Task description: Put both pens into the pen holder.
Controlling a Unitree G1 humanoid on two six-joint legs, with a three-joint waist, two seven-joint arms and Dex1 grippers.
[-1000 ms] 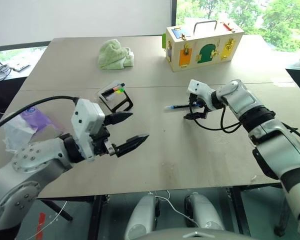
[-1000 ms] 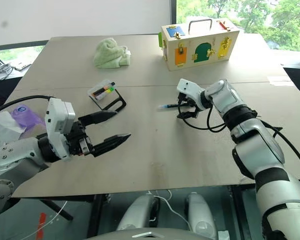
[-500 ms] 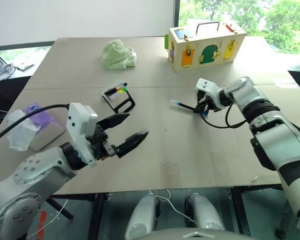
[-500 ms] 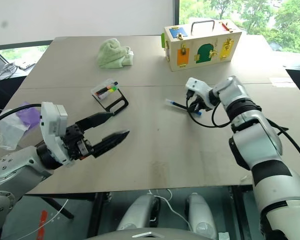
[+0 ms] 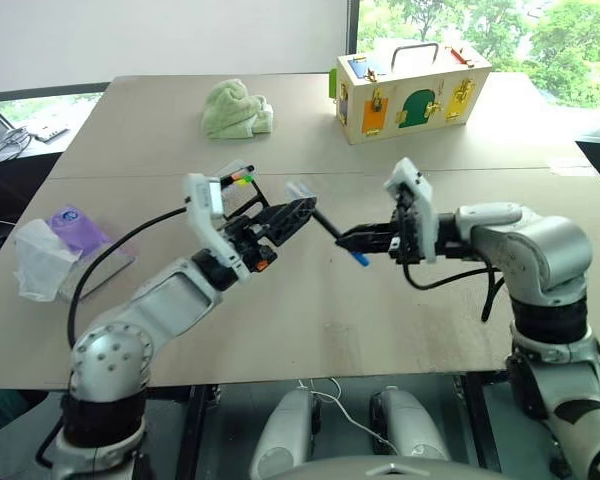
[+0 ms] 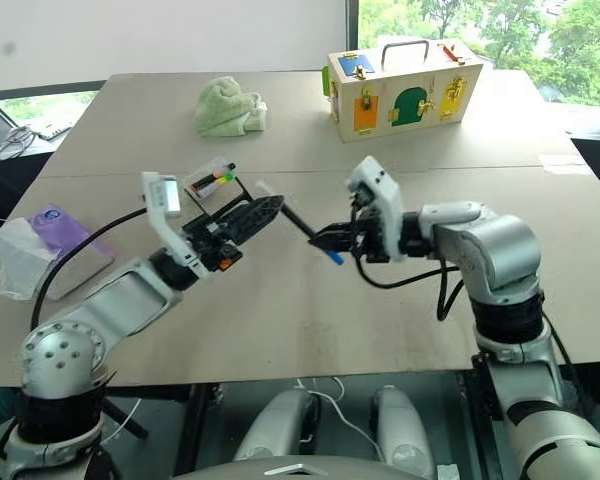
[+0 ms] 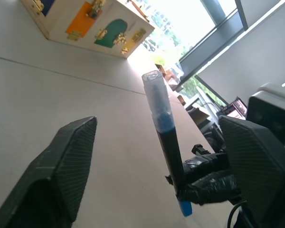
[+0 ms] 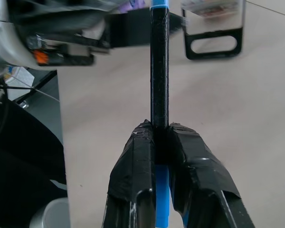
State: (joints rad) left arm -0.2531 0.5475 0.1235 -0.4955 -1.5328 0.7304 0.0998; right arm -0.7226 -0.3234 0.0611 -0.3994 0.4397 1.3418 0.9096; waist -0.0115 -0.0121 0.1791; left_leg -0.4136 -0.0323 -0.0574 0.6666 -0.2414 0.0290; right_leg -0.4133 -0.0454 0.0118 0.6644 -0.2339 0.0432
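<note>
So this looks like a handoff in mid-air over the middle of the table point(image 5: 310, 330). The right gripper point(image 5: 352, 240) is pinched tight on the blue-ended pen point(image 5: 332, 232), clamping it close to the lower blue cap, so most of the barrel sticks out free toward the other arm. From where the head cameras look, the pen's long axis runs from about 4 o'clock, the low end at the right fingers, up to 10 o'clock, the clear-capped end, and that upper end pokes right in between the fingers of the left gripper point(image 5: 292, 213).

The left gripper's jaws are still apart; in its own wrist view there's daylight on both sides of the barrel, so it isn't holding anything yet. My guess is the next thing is those jaws closing across the barrel before the right lets go.

What it all turns on: the pen holder point(image 5: 232, 190) sits around 10 o'clock from the pen, just behind the left gripper and well away from the right one, so the left arm is clearly the nearer one for the drop. The orange-ended pen point(image 5: 238, 178) is already sitting in the pocket.
</note>
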